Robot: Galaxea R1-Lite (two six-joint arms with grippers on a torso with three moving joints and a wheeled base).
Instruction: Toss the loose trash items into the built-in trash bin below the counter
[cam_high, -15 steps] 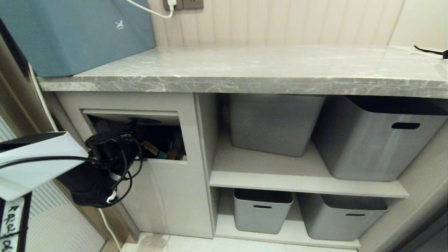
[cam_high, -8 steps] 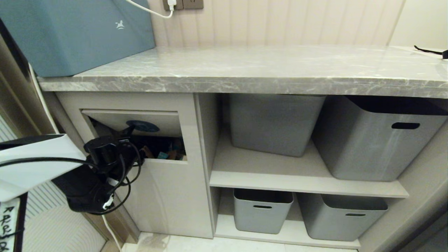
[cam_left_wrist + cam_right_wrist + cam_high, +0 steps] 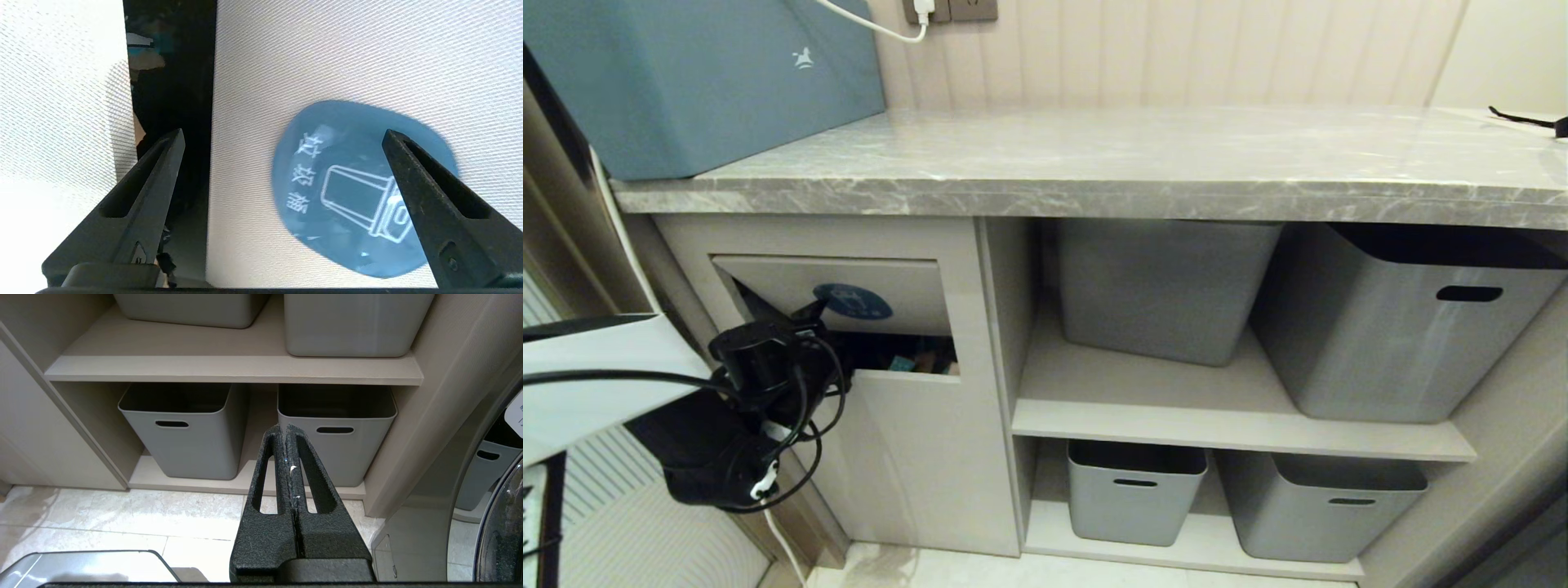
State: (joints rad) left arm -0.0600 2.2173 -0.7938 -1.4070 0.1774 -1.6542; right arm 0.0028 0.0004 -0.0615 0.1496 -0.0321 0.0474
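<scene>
A: Head view: your trash scraps [image 3: 913, 362] lie inside the bin [image 3: 907, 457] under the tabletop's [image 3: 1094, 175] left end, flap [image 3: 907, 286] part-tilted.

B: Left pincer [image 3: 282, 136] gapes empty at the flap's sticker [image 3: 359, 192]; right pincer [image 3: 285, 430] pressed together, empty.

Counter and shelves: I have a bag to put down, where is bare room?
The counter is bare from the blue-teal box rightward to a black item at its far end. Both shelves are crowded with grey tubs. The left gripper, open, crowds the bin flap.
</scene>
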